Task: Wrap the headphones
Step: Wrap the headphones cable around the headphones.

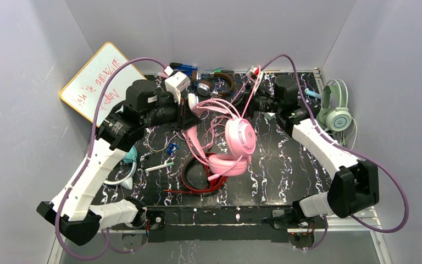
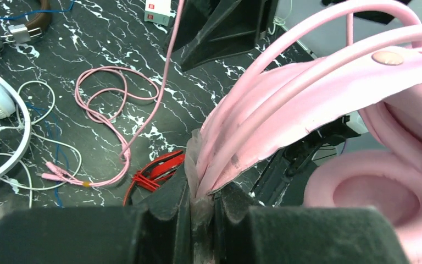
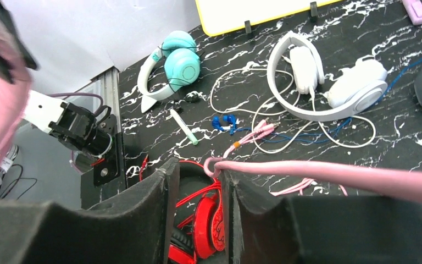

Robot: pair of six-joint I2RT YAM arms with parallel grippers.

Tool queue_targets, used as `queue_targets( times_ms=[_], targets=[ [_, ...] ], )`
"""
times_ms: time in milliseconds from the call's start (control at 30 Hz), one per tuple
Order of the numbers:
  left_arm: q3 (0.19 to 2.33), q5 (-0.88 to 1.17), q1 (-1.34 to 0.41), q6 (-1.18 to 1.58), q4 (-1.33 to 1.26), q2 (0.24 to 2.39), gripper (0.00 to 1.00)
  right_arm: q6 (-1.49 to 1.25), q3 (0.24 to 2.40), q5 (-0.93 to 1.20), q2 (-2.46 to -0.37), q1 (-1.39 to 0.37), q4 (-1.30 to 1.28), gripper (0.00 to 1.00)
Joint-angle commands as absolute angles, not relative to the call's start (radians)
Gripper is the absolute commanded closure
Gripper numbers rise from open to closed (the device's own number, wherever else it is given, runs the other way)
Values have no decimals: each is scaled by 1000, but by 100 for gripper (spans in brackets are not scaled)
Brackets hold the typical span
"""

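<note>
Your right gripper (image 3: 199,171) has its two fingers apart. A pink cord (image 3: 329,171) lies across one finger. Through the gap you see red headphones (image 3: 206,220). White headphones (image 3: 362,82) and teal headphones (image 3: 181,65) lie farther off.

Bright, even light, soft shadows; the near foreground in both wrist views looks blurred, perhaps slightly distorted.
</note>
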State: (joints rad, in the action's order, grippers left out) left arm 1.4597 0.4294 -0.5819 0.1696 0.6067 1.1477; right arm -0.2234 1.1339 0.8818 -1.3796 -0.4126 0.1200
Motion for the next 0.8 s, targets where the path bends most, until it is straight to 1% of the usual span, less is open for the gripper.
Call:
queue_targets(
  times_ms=[0,100,200,267,333,367,500,567,767],
  targets=[
    [1503,421,-600,292,517,1085,100,-316,1046,856,-1345,-394,331,57],
    [1517,391,-600,417,445,1082,100,-349,999,869,-1344,-394,397,57],
    [1525,477,-600,455,405,1077,100,-376,969,892,-1340,-394,451,57],
    [1544,493,-599,464,426,1078,100,-391,953,902,-1332,-394,484,56],
    [1577,437,-600,494,467,1083,100,-401,944,929,-1328,-394,504,48],
    [1592,396,-600,518,482,1086,100,-404,947,949,-1333,-394,503,47],
    [1660,138,-600,694,536,1114,100,-403,968,974,-1358,-394,429,47],
    [1714,33,-600,811,610,1144,100,-406,959,984,-1365,-394,415,47],
    [1771,81,-594,1035,567,1246,100,-416,915,988,-1360,-418,408,47]
  ],
)
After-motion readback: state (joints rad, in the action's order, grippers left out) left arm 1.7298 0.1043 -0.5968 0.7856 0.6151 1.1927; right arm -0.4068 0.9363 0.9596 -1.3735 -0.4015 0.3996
